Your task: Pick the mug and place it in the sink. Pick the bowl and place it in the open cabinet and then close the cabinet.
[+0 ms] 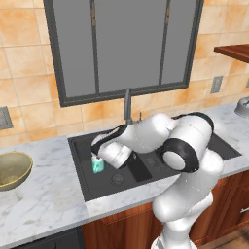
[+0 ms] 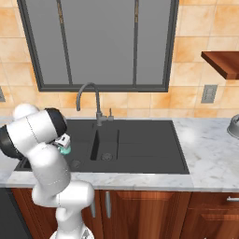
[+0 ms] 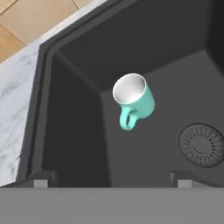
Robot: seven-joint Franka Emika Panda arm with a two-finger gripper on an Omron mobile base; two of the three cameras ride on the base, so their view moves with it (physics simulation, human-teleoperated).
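Teal mug (image 3: 134,101) sits upright on the floor of the left basin of the black sink (image 3: 74,144), center of the hand view, white inside, handle pointing toward the bottom of the frame. Round drain (image 3: 202,145) at right, apart from the mug. Gripper (image 3: 109,180) above it, jaws spread wide, the two finger tips far apart at the lower edge, nothing between them, not touching the mug.

Left base view: the mug (image 1: 97,164) shows just left of the white hand, center-left of frame, down in the sink (image 1: 80,165). Olive-tan bowl (image 1: 13,169) rests on the marble counter (image 1: 44,204) at far left, well apart from the sink. Grey faucet (image 1: 128,104) behind the basin. Wooden shelf (image 1: 233,51) edge in upper right; grey metal object (image 1: 242,107) on the counter at right edge.

Right base view: mug (image 2: 65,149) partly hidden behind the arm at left, faucet (image 2: 95,100) center, shelf (image 2: 223,62) upper right.
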